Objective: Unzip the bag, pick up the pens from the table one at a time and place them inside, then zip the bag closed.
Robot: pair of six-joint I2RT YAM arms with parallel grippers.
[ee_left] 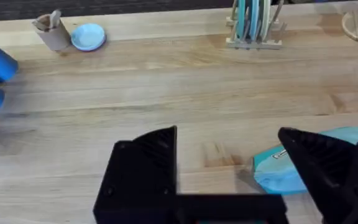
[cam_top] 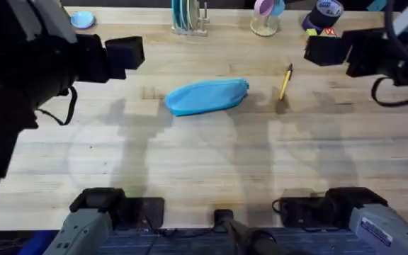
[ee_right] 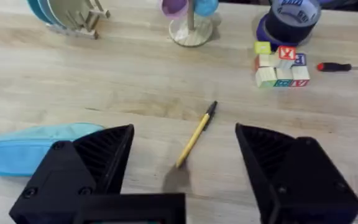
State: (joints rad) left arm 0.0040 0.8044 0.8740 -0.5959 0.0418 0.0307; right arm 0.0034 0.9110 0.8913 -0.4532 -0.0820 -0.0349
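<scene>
bag zipped shut, pen beside it

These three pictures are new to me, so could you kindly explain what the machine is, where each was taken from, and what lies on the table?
Two robot arms work at a wooden table. One picture looks down from overhead; the other two come from cameras on each wrist. The left end effector and right end effector both stand open, holding nothing. A light blue bag lies mid-table, a yellow pen beside it, apart from it. At the far edge: a plate rack, tape roll, toy blocks and a screwdriver.
</scene>
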